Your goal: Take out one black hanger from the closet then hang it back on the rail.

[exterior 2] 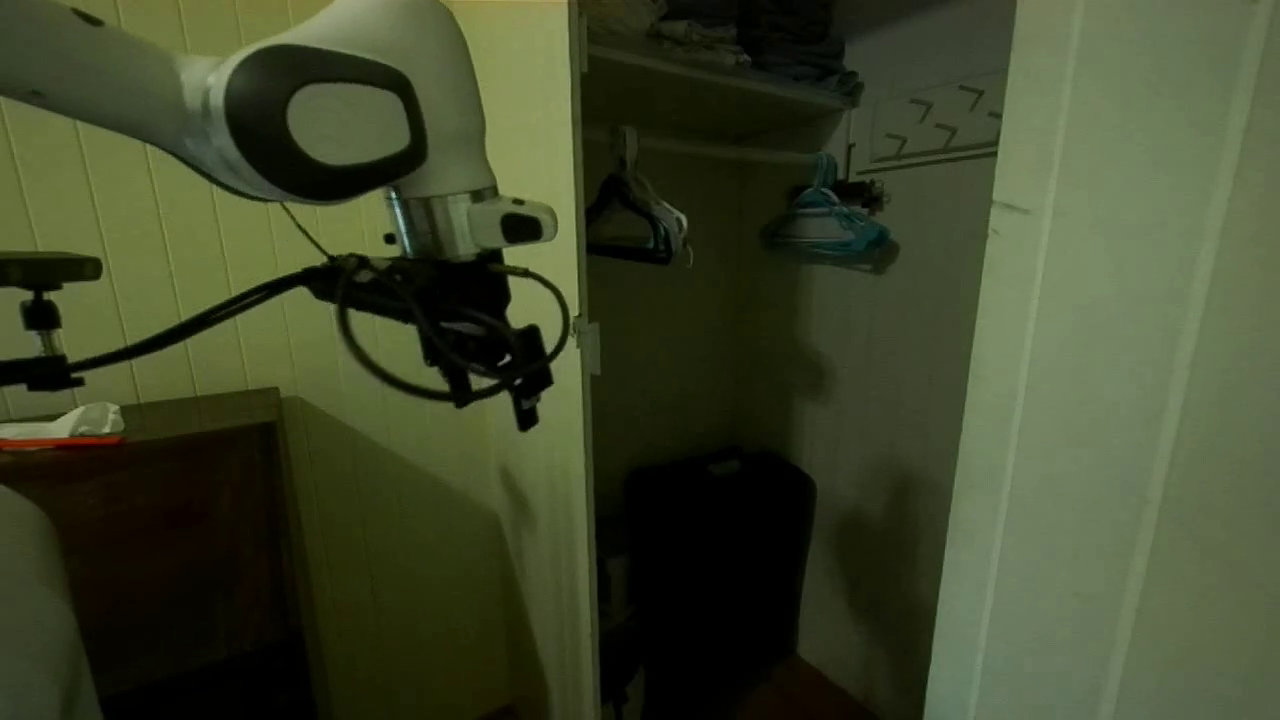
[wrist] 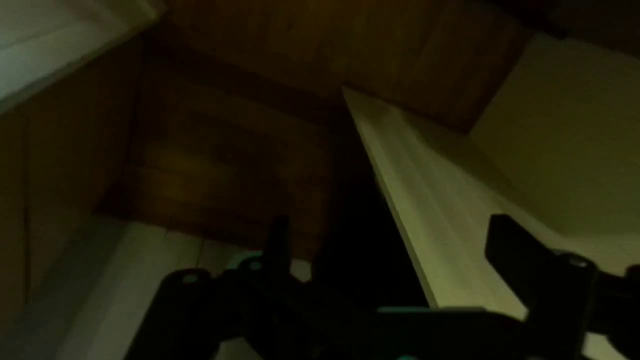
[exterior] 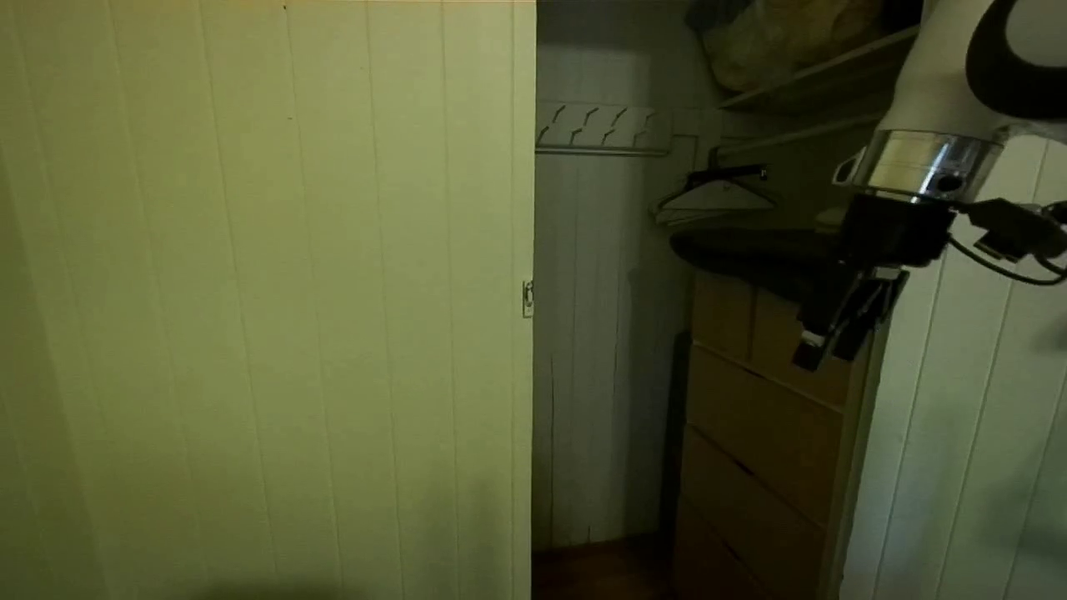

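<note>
Inside the dim closet (exterior 2: 690, 380), a thin black hanger (exterior 2: 632, 254) hangs in front of paler ones near the door-side end of the rail (exterior 2: 735, 152). The door edge cuts off part of it in that exterior view. In an exterior view, a dark bar-like hanger (exterior: 721, 174) hangs with pale hangers (exterior: 721, 198) on a rod (exterior: 800, 135) above the drawers. My gripper (exterior: 825, 354), also in an exterior view (exterior 2: 495, 405), points down outside the closet opening, below hanger height and apart from the hangers. In the wrist view its fingers (wrist: 390, 230) are wide apart with nothing between them.
A panelled door (exterior: 333, 292) stands beside the opening. Inside are a drawer unit (exterior: 758, 417), a dark padded board (exterior: 742, 250) on it, a black suitcase (exterior 2: 720, 560), a loaded shelf (exterior 2: 710, 75) and teal hangers (exterior 2: 825, 225). Wall hooks (exterior: 592, 125) sit above a thin bar.
</note>
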`<action>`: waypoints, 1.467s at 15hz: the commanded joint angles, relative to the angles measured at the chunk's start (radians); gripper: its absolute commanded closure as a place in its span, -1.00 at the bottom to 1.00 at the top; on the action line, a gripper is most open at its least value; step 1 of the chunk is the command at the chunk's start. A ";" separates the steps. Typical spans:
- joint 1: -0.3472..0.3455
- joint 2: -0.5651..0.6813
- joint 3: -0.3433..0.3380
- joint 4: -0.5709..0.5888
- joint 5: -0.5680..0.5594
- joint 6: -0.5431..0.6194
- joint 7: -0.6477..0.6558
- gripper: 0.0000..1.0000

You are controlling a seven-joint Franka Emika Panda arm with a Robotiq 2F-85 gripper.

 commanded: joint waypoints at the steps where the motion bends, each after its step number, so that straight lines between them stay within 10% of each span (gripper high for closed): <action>1: 0.034 0.221 -0.038 0.194 -0.027 0.138 -0.144 -1.00; 11: 0.174 0.609 -0.185 0.745 0.135 0.078 -0.738 -1.00; 14: 0.165 0.694 -0.183 0.905 0.333 0.061 -0.861 -1.00; 15: 0.108 0.611 -0.123 0.762 0.236 0.118 -0.793 -1.00; 22: 0.100 0.679 -0.117 0.874 0.316 0.085 -0.838 -1.00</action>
